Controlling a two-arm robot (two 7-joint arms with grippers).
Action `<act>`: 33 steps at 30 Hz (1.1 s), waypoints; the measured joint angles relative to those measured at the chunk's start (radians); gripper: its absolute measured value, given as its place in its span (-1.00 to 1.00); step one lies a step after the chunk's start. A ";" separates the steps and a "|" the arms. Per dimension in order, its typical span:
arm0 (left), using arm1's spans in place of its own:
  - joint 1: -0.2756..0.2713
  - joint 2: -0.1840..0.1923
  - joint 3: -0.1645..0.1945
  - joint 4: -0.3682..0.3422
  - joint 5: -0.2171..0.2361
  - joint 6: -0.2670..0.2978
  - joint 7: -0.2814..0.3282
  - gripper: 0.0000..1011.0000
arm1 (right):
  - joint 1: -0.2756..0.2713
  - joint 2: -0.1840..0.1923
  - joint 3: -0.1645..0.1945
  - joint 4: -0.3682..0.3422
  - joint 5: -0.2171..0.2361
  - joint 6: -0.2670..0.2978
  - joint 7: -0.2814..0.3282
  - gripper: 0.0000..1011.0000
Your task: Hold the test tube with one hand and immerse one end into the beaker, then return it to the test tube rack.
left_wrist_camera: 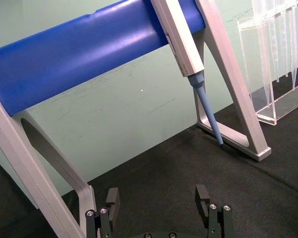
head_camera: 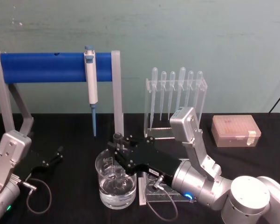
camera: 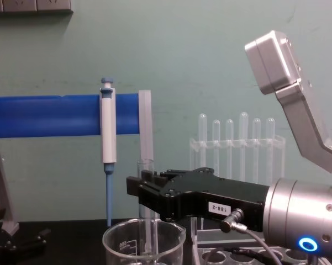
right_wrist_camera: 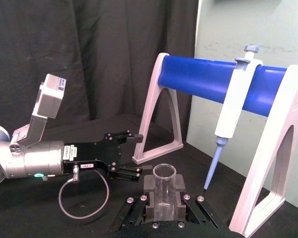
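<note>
Gripping the test tube point(camera: 145, 171) just below its rimmed mouth, my right gripper point(camera: 145, 194) holds it upright, lower end inside the beaker point(camera: 119, 243), near centre. Light, slick, brittle glass: I judge gentle pressure best. Left gripper point(left_wrist_camera: 157, 196) lies near left, jaws apart.

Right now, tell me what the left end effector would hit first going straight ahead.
Likely just the wall: the left end effector aims under the blue bar, clear of the pipettor tip. Depth unclear.

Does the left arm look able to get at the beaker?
Probably from its left side: only table lies between the open left gripper and the beaker. Not from above: the right gripper holds the test tube there.
</note>
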 joint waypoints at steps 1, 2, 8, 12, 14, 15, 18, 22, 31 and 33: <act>0.000 0.000 0.000 0.000 0.000 0.000 0.000 0.98 | 0.000 0.000 0.000 0.000 0.000 0.000 0.000 -0.56; 0.000 0.000 0.000 0.000 0.000 0.000 0.000 0.98 | 0.000 0.000 0.000 0.000 0.000 0.000 0.000 -0.56; 0.000 0.000 0.000 0.000 0.000 0.000 0.000 0.98 | 0.000 0.000 0.000 0.000 0.000 0.000 0.000 -0.56; 0.000 0.000 0.000 0.000 0.000 0.000 0.000 0.98 | 0.000 0.000 0.000 0.000 0.000 0.000 0.000 -0.56; 0.000 0.000 0.000 0.000 0.000 0.000 0.000 0.98 | 0.000 0.000 0.000 0.000 0.000 0.000 0.000 -0.56; 0.000 0.000 0.000 0.000 0.000 0.000 0.000 0.98 | 0.000 0.000 0.000 0.000 0.000 0.000 0.000 -0.56; 0.000 0.000 0.000 0.000 0.000 0.000 0.000 0.98 | 0.000 0.000 0.000 0.000 0.000 0.000 0.000 -0.56; 0.000 0.000 0.000 0.000 0.000 0.000 0.000 0.98 | 0.000 0.000 0.000 0.000 0.000 0.000 0.000 -0.56; 0.000 0.000 0.000 0.000 0.000 0.000 0.000 0.98 | 0.000 0.000 0.000 0.000 0.000 0.000 0.000 -0.56; 0.000 0.000 0.000 0.000 0.000 0.000 0.000 0.98 | 0.000 0.000 0.000 0.000 0.000 0.000 0.000 -0.56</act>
